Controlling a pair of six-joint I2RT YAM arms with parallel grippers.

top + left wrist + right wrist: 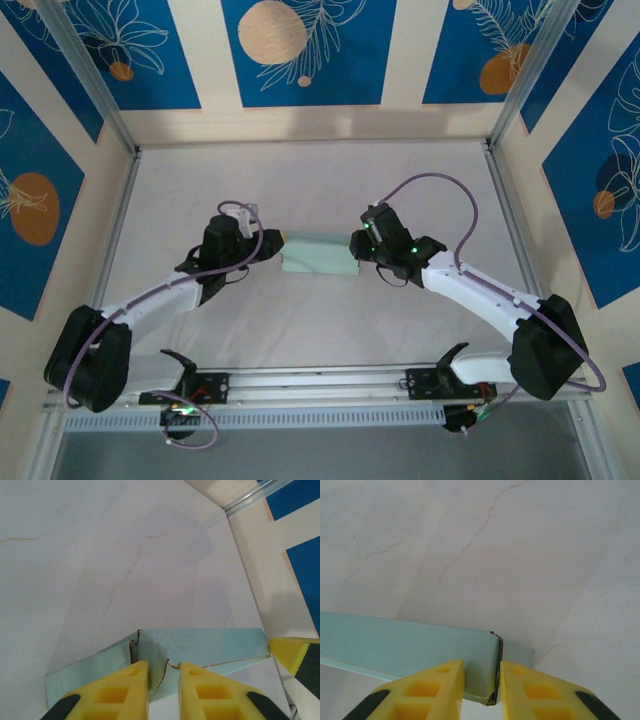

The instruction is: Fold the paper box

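Nearest, left end effector (164, 674) and right end effector (482, 674) pinch paper box (320, 260).

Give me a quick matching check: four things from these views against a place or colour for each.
Things:
1. paper box
2. left jaws
3. right jaws
4. arm cables

Place or colour:
A. closed on the box's right end
B. purple
C. pale green, in the middle of the table
D. closed on the box's left end

Pairs: 1-C, 2-D, 3-A, 4-B.
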